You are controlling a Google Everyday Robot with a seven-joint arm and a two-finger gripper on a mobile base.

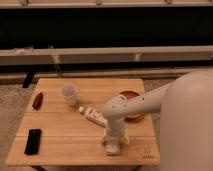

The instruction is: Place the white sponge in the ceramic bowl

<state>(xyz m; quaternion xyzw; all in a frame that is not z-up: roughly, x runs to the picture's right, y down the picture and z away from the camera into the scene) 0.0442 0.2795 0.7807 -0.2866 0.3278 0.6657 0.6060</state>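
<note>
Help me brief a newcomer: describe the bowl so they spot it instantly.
On the wooden table, look at the right half, behind the robot arm whose tool hangs near the front edge. The bowl is round, shallow, orange-red: far wider than the pale cup.

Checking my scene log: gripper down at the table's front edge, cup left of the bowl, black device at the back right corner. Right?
No: camera view shows the black device at the front left corner. Rest holds: gripper at the front edge of the table, cup left of the bowl.

Cup (69,94), bottle (92,114), black remote (33,141), red object (37,100) on table (65,150).
</note>
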